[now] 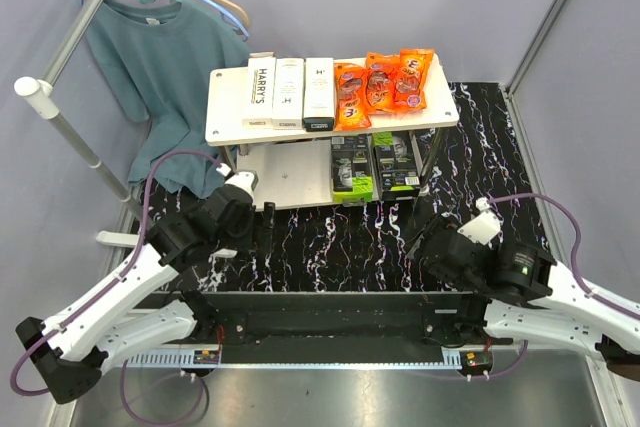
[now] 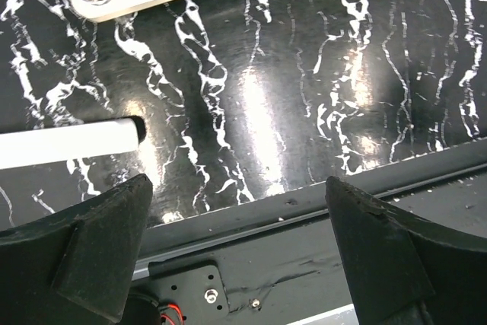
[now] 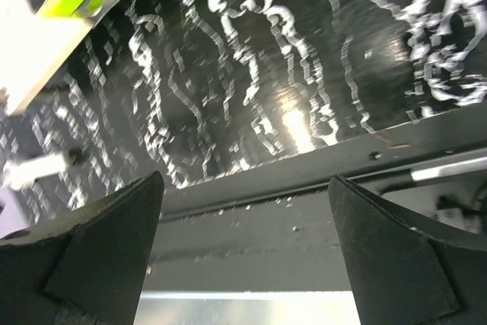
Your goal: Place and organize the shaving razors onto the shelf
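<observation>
White slim razor boxes (image 1: pixel 288 92) top board (image 1: pixel 228 119), black-green pair (image 1: pixel 354 169) below; left pincer (image 2: pixel 237 188), right pincer (image 3: pixel 245 188) wide.

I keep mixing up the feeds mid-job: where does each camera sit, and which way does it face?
Top external: above and behind the bases, looking down on the table and shelf; left arm and right arm show.
Left wrist: on the left arm, facing down at the table by the shelf's corner; left gripper open, empty.
Right wrist: on the right arm, facing down at the table, blurred; right gripper open, empty.
Shared: both wrist views show the table's near rail.
</observation>
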You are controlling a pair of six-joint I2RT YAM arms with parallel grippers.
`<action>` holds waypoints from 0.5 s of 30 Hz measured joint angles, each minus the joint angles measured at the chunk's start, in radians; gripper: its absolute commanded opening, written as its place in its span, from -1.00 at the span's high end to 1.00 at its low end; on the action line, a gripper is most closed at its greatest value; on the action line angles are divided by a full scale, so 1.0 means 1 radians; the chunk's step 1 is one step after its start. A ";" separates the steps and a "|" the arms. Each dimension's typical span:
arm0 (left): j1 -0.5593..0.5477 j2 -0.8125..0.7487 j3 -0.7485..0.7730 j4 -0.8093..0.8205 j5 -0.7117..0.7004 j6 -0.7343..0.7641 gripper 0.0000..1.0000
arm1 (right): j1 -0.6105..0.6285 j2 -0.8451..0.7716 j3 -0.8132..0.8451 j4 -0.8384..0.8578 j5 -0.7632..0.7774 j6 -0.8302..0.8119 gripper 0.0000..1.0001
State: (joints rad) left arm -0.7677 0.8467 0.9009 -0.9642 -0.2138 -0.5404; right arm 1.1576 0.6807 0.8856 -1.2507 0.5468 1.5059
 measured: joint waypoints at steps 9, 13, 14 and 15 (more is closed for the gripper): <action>0.000 -0.008 0.000 -0.029 -0.013 -0.010 -0.98 | 0.000 0.061 0.072 -0.064 0.112 0.088 -0.99; 0.000 -0.014 0.000 -0.031 -0.011 -0.010 -0.98 | 0.000 0.044 0.072 -0.072 0.131 0.090 -1.00; 0.000 -0.015 0.000 -0.031 -0.011 -0.010 -0.98 | 0.000 0.036 0.072 -0.074 0.135 0.090 -0.99; 0.000 -0.016 0.000 -0.030 -0.011 -0.010 -0.98 | 0.000 0.024 0.072 -0.076 0.142 0.090 -0.99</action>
State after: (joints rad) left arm -0.7677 0.8307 0.9012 -0.9939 -0.2245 -0.5503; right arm 1.1576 0.7052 0.9577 -1.3266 0.6888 1.5955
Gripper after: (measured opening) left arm 0.988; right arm 0.994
